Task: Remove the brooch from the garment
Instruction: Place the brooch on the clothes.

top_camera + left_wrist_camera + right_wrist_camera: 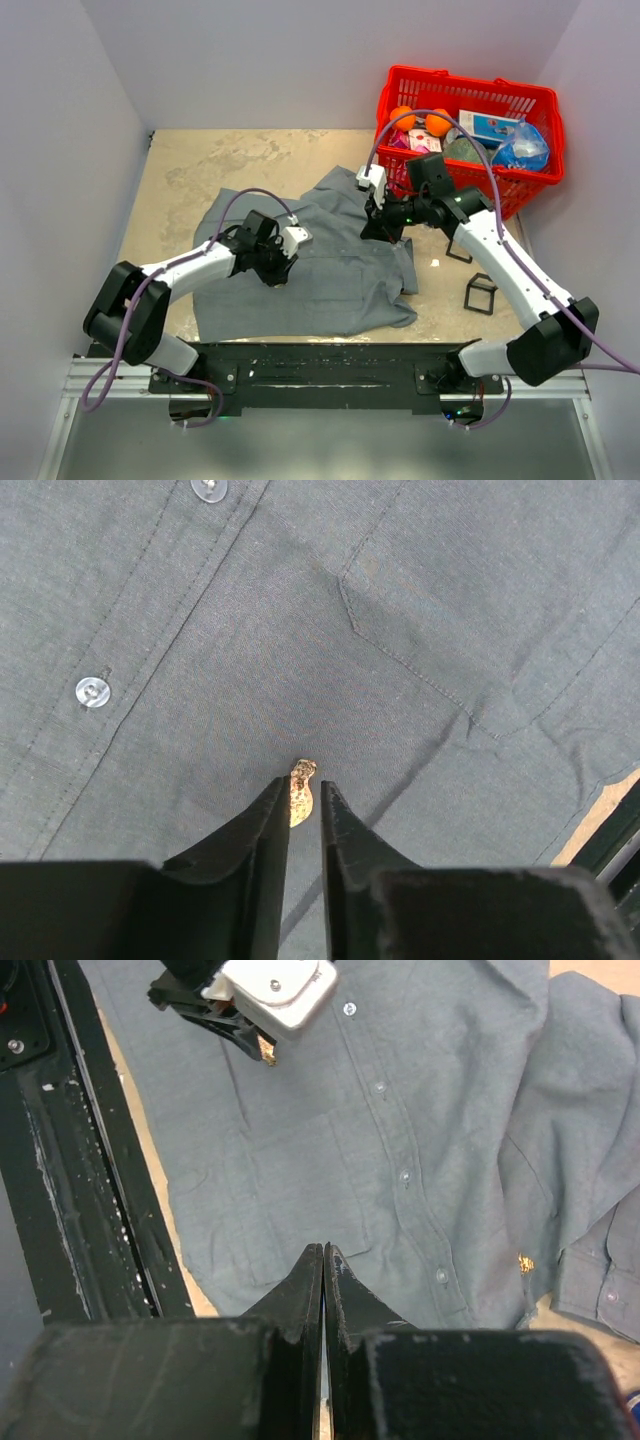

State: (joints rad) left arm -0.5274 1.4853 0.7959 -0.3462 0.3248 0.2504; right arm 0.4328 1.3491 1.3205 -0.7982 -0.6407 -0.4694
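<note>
Brooch (303, 792): small gold-coloured piece, sat right betw. the fingertips of the L gripper (275, 273), just above the cloth of the garment (340, 285). L jaws stood a narrow slit apart w/ the brooch filling most of that slit. Couldn't tell if it was pinched or lying loose, nor if its pin was in the cloth.

Garment lay spread front-up on the table (200, 170), mid-table, near edge. Brooch spot was on the shirt front betw. the button placket and the chest pocket (430, 650), below the pocket's lower corner in the L wrist view. Two white buttons (92, 691) showed to the left of it. R wrist view also showed a second small gold speck (524, 1262) on the cloth near the sleeve cuff; too small to say what it was.

R gripper (322, 1255): clenched, fingers pressed together, nothing betw. them, hanging over the upper part of the shirt, well apart from the L one.

Further out: red basket (470, 92) at the far right corner w/ orange balls (438, 122), a blue bag (525, 150) and other bits inside. Two small black wire frames (480, 293) stood on the table by the R arm, just off the shirt's right edge.
</note>
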